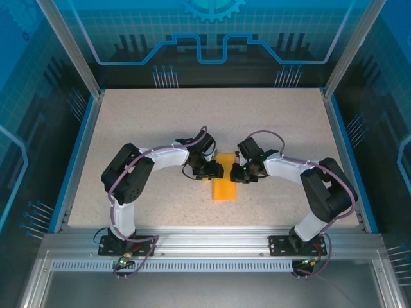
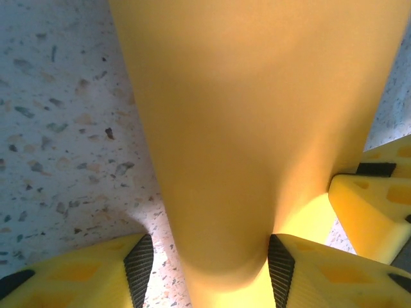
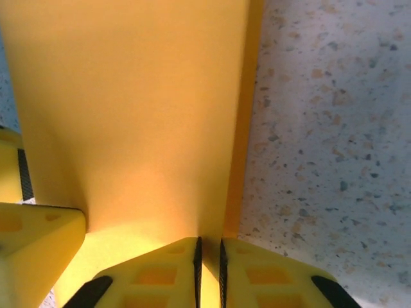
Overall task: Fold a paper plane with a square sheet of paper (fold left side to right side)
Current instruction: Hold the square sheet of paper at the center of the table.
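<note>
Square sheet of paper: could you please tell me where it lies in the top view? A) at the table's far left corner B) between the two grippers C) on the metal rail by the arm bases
B: the square sheet of paper lies between the left gripper and the right gripper, which flank it.

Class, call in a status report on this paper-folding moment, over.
Left claw open, straddling curled fold of orange sheet. Right claw nearly closed over its edge, grip unclear. Sheet folded narrow on table. Claws close together.
</note>
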You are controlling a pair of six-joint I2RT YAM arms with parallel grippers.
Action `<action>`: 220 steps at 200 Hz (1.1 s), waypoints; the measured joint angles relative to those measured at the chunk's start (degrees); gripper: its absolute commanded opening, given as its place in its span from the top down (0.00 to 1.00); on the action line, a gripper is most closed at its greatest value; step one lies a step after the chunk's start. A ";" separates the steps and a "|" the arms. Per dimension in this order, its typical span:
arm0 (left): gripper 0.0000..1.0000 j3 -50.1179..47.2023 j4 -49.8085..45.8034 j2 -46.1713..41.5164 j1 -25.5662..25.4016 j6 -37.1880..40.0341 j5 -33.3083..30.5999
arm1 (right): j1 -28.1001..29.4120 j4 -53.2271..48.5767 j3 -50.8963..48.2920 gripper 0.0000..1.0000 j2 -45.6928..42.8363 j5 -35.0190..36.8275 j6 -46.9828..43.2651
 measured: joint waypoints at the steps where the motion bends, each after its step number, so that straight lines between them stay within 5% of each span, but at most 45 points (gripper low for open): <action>1: 0.46 0.02 -0.04 0.04 0.00 -0.02 -0.07 | 0.00 0.00 0.00 0.76 0.00 0.04 0.09; 66: 0.45 1.66 -1.95 1.09 -0.37 -0.02 -0.96 | -1.11 -0.35 -3.30 0.52 -9.40 5.25 -0.22; 172: 0.44 5.27 -6.32 3.06 -1.09 0.17 -2.45 | -7.78 -0.59 -11.72 0.31 -25.33 8.90 1.03; 220: 0.44 6.14 -7.45 3.50 -1.38 0.33 -3.08 | -9.70 -0.09 -14.05 0.29 -28.13 7.50 1.36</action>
